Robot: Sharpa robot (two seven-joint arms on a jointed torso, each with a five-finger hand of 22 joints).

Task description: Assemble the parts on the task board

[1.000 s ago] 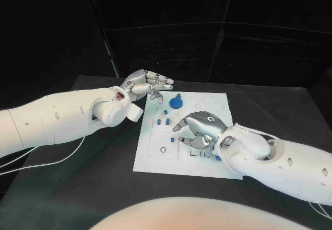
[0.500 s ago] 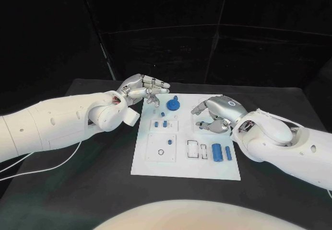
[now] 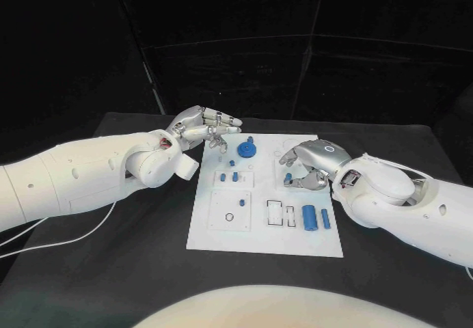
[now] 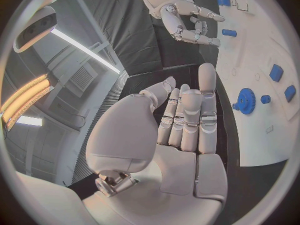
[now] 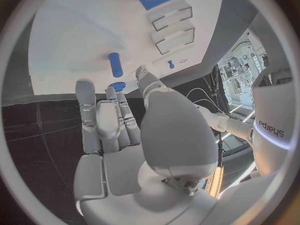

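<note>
The left hand (image 3: 202,126) hovers empty with fingers (image 4: 190,110) loosely apart, the blue gear (image 3: 247,147) on the task board (image 3: 222,236) just beside them. The right hand (image 3: 308,164) hangs empty with fingers (image 5: 106,120) parted above the board's far right part, two blue cylinders (image 3: 316,216) nearer the robot.

Readable in the right wrist view: the dark word "sharpa", as best made out, printed upside down on a white panel (image 5: 275,121) just above a glowing blue-white ring. Letters small and bent by the lens, so spelling uncertain. No legible print on the task board (image 3: 229,236), only outlined slots. No markings legible on the blue parts (image 3: 309,217).
</note>
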